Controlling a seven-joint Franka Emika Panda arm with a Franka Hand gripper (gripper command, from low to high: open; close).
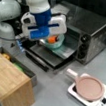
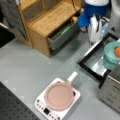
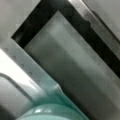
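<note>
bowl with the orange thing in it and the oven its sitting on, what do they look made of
The teal bowl looks like glazed ceramic or plastic: smooth, even, slightly glossy. The toaster oven looks like brushed metal, grey with streaky reflections; its open door reflects like glass or polished steel. The gripper hangs off to the side of the bowl.

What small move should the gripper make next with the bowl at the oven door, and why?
Probably ease the teal bowl further in towards the toaster oven. The gripper hangs off to the side of the bowl, and the bowl with the orange thing sits over the open door, not inside.
</note>
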